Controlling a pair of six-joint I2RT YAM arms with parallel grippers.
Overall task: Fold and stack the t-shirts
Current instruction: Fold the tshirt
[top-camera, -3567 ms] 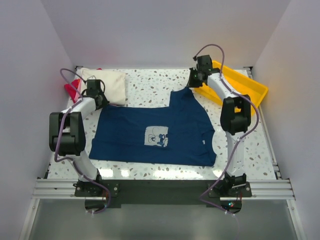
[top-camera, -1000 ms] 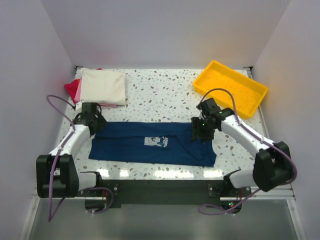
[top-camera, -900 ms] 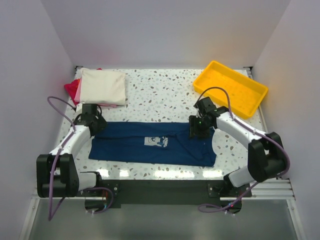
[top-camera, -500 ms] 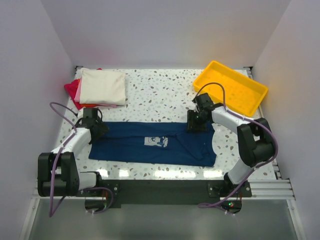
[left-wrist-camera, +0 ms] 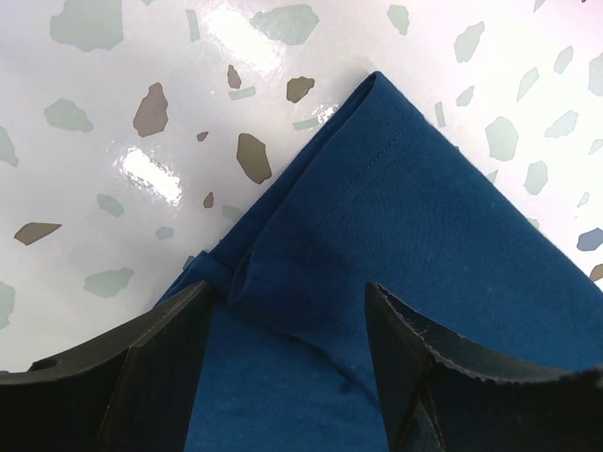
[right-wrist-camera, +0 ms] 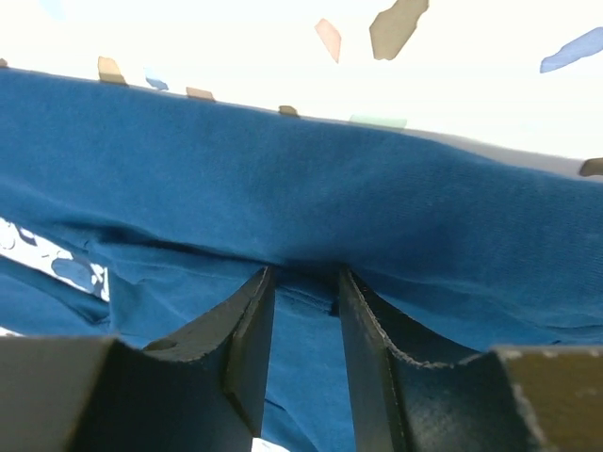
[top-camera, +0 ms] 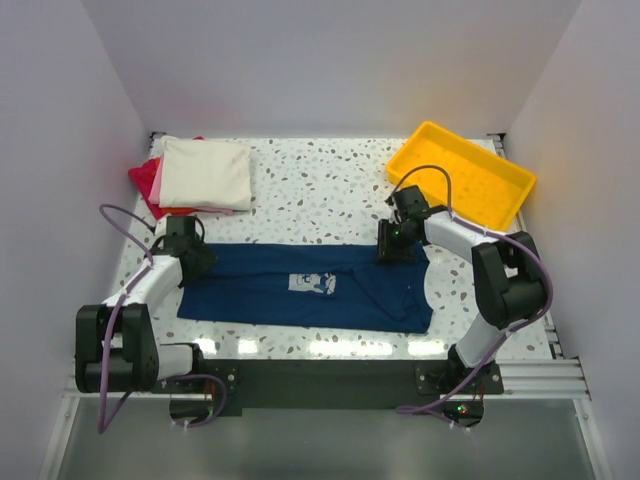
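Navy shirt (top-camera: 260, 290) lies folded once under both tools: left tool (left-wrist-camera: 287, 297) wide, right tool (right-wrist-camera: 303, 275) narrow, grip unclear. Further folds and stacking likely remain.

Your count: five t-shirts in all. One navy t-shirt (top-camera: 300, 285) (the only one with a chest print, a single pale square). Four folded ones in a single pile: one cream t-shirt (top-camera: 205, 172), one pink t-shirt (top-camera: 158, 185), one orange t-shirt, one red t-shirt (top-camera: 143, 178). One yellow tray (top-camera: 470, 185). One table (top-camera: 320, 190). You've got two arms, so two grippers: one left gripper (top-camera: 192, 256), one right gripper (top-camera: 392, 247). Each wrist view shows two fingers (left-wrist-camera: 160, 367), four total. Piles: one. Shirts outside the pile: one.
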